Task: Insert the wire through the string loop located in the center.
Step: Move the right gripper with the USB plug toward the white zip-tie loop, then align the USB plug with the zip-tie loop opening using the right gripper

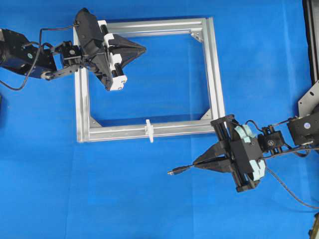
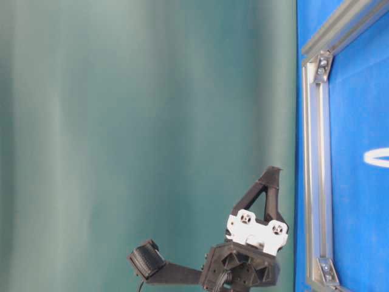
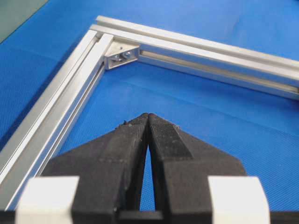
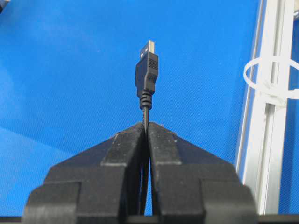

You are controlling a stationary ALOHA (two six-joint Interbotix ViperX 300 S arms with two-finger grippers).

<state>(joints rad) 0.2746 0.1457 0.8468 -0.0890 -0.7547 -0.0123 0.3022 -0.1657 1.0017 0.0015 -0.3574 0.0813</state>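
The wire (image 1: 185,169) is clamped just behind its dark plug (image 4: 146,74) in the right gripper (image 1: 198,164), whose jaws are pressed together on it; the metallic tip points away from the gripper, over the blue worktop (image 1: 124,199) outside the aluminium frame (image 1: 215,74). The string loop (image 1: 148,129) stands upright on the middle of the frame's near bar, up and to the left of the plug in the overhead view and apart from it. The left gripper (image 1: 142,49) is closed on nothing, hovering inside the frame near its far left corner.
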